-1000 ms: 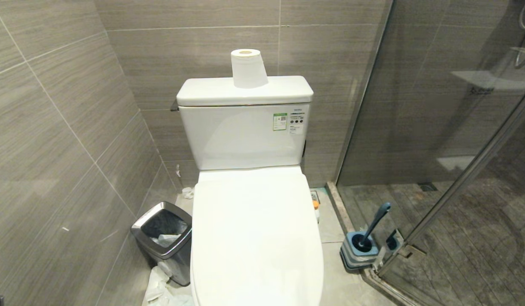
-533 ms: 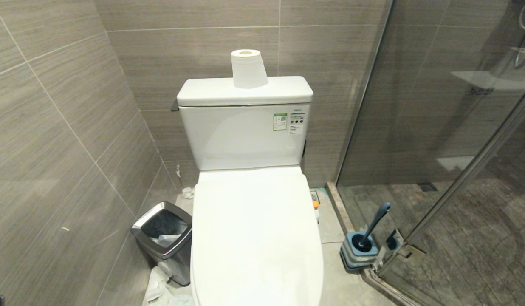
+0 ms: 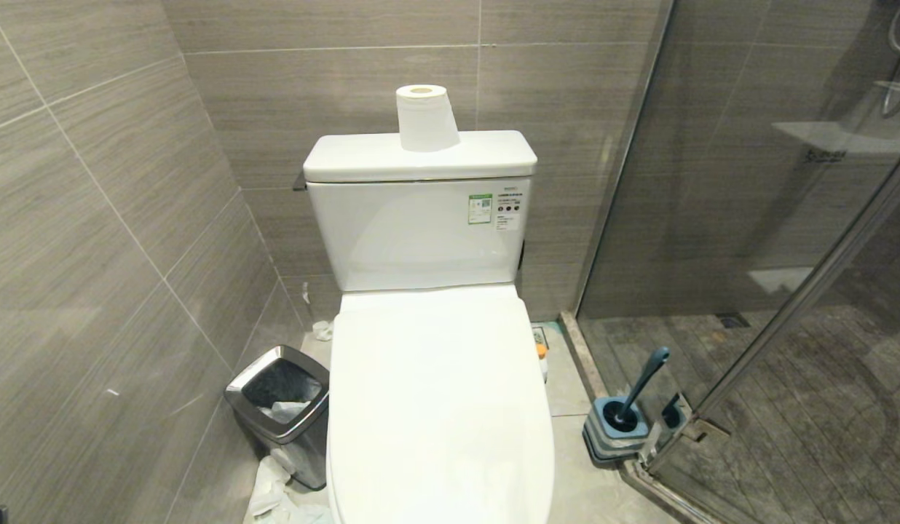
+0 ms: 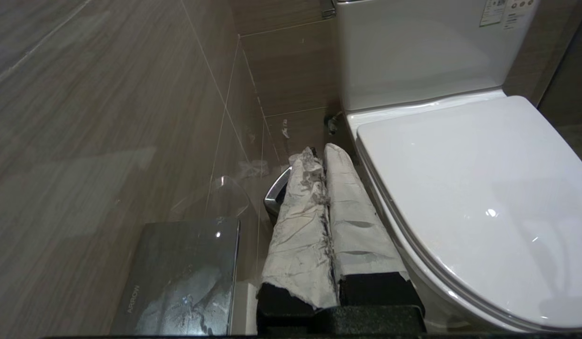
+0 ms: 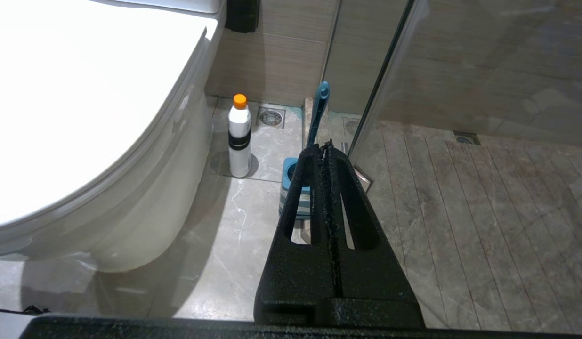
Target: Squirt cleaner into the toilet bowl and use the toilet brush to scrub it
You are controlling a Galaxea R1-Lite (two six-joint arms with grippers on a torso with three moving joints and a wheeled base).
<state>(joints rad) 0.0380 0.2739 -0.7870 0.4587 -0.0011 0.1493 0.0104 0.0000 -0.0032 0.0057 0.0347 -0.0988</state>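
Bin (image 3: 282, 407) left of the toilet (image 3: 439, 407), toilet brush (image 3: 636, 397) right, roll (image 3: 426, 116) on tank.

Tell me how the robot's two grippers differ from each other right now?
The left gripper has fingers wrapped in worn white tape, while the right gripper has bare black fingers with slots. The left gripper points toward the bin beside the closed toilet lid; the right gripper points toward the toilet brush in its holder. Both are shut and hold nothing.
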